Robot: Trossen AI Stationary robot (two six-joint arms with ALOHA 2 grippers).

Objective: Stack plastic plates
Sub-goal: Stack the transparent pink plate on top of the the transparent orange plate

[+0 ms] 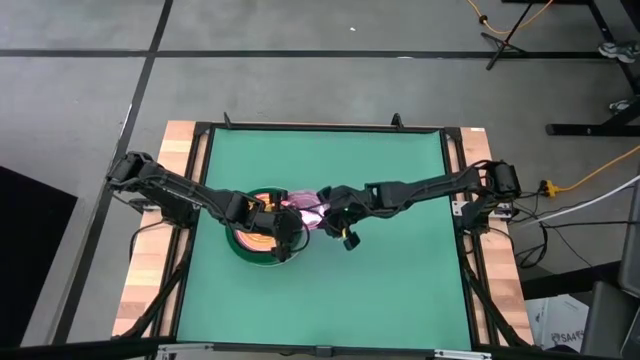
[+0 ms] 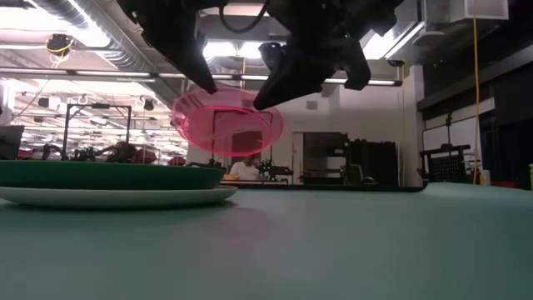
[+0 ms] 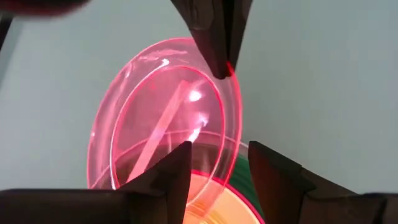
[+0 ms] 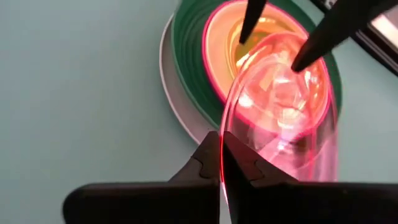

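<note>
A small translucent pink plate (image 2: 229, 125) hangs tilted in the air beside a stack of plastic plates (image 1: 255, 245). The stack rests on the green mat with a white plate (image 4: 169, 84) at the bottom, then a dark green one (image 4: 186, 62) and a magenta-rimmed one (image 4: 208, 50). My right gripper (image 4: 222, 158) is shut on the pink plate's rim. My left gripper (image 3: 217, 171) is open over the stack, its two fingers on either side of the pink plate's opposite rim. My right gripper pinches the pink plate's rim (image 4: 222, 146) between its two fingers, on the side toward the table's right. It comes slanting down from the right. The plate is lifted clear, tilted, above the stack's edge. My left gripper straddles the other rim (image 3: 214, 163); whether it touches, I cannot tell.
The green mat (image 1: 400, 290) lies bare to the right and near side of the stack. A dark frame (image 1: 455, 160) and wooden borders (image 1: 170, 170) run round the mat. In the low view the stack (image 2: 108, 187) sits at the left.
</note>
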